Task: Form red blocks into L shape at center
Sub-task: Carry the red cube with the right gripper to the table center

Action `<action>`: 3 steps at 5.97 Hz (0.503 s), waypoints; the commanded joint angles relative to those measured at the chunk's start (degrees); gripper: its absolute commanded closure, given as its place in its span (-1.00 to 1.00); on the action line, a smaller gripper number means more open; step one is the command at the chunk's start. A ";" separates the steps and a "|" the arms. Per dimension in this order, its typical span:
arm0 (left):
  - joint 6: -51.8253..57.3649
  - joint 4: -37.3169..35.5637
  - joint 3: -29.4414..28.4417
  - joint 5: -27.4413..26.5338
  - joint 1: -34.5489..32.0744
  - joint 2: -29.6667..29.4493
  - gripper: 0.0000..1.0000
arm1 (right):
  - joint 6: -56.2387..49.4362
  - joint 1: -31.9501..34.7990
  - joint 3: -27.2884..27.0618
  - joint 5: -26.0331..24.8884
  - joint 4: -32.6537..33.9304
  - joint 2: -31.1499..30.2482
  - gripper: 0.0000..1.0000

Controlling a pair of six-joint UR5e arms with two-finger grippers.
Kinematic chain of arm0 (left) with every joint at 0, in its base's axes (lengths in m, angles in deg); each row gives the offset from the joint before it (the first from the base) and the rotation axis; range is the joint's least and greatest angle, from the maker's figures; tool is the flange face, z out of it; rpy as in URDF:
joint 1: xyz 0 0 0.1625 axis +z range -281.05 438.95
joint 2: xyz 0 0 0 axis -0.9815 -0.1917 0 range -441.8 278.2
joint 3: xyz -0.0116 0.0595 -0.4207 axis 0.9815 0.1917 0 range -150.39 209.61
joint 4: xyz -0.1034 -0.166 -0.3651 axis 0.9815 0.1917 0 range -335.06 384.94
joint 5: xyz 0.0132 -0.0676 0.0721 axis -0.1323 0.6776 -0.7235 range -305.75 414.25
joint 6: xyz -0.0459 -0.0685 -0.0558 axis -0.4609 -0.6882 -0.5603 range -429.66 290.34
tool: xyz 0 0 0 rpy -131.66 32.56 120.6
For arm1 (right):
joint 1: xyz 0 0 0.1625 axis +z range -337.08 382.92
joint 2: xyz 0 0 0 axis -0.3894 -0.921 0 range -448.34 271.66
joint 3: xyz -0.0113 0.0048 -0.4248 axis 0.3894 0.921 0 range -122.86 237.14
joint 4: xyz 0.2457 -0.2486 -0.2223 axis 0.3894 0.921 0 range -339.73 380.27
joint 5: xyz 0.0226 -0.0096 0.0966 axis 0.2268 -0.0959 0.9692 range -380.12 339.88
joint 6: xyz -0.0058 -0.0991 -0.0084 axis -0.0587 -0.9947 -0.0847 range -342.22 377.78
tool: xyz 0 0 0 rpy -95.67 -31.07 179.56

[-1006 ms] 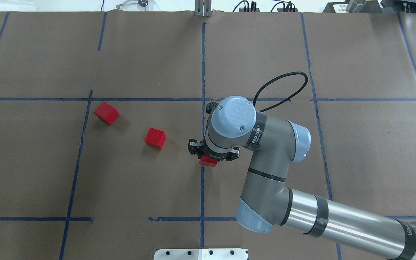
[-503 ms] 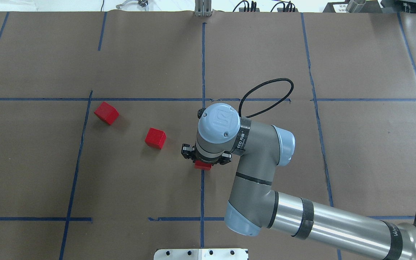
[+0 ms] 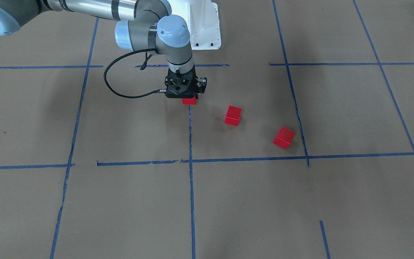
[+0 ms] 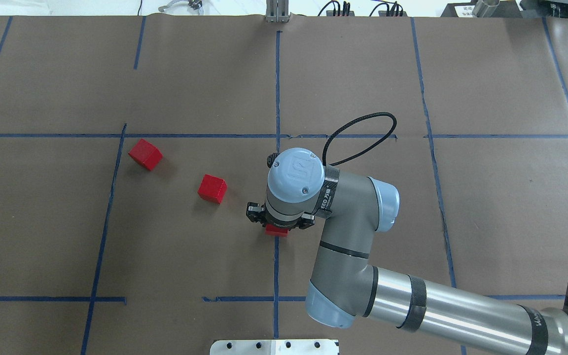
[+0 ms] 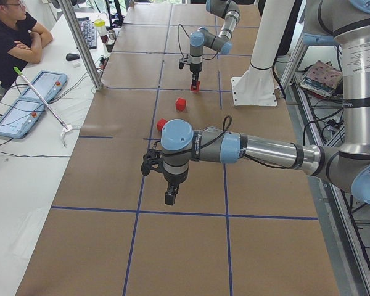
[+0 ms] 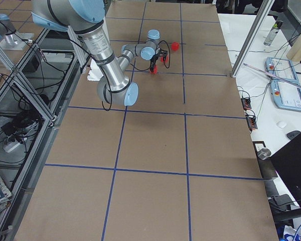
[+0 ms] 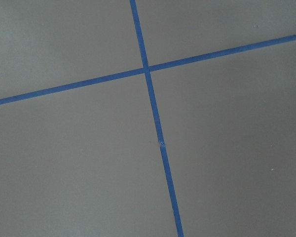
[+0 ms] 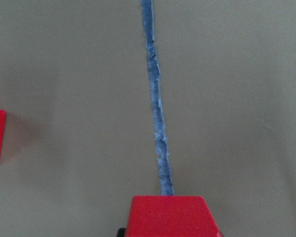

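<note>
My right gripper (image 4: 277,228) is shut on one red block (image 4: 276,231), low over the vertical blue tape line (image 4: 276,266) of the center rectangle. It shows in the front view (image 3: 189,101) and at the bottom of the right wrist view (image 8: 170,215). A second red block (image 4: 212,189) lies to its left on the paper. A third red block (image 4: 145,154) lies farther left, near the rectangle's left border. My left gripper (image 5: 171,196) shows only in the exterior left view, hanging over the paper. I cannot tell whether it is open or shut.
The white robot base plate (image 4: 274,346) sits at the near table edge. A black cable (image 4: 363,130) loops off the right wrist. A seated operator (image 5: 12,37) and a metal post (image 5: 86,49) stand along the far side.
My right gripper has carried the red block left and slightly toward the robot, lowering onto the center tape line. The other two blocks have not moved.
</note>
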 commanded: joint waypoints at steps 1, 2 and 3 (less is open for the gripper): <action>0.00 0.00 0.00 0.00 0.00 0.00 -1.00 | -0.26 -0.27 0.05 -0.03 -0.07 0.02 0.28; 0.00 0.00 0.00 0.00 0.00 0.09 -1.00 | -0.44 -0.36 0.05 -0.03 -0.07 0.02 0.11; 0.00 -0.09 0.00 0.00 0.00 0.09 -1.00 | -2.00 -0.45 0.40 -0.12 0.02 0.02 -0.56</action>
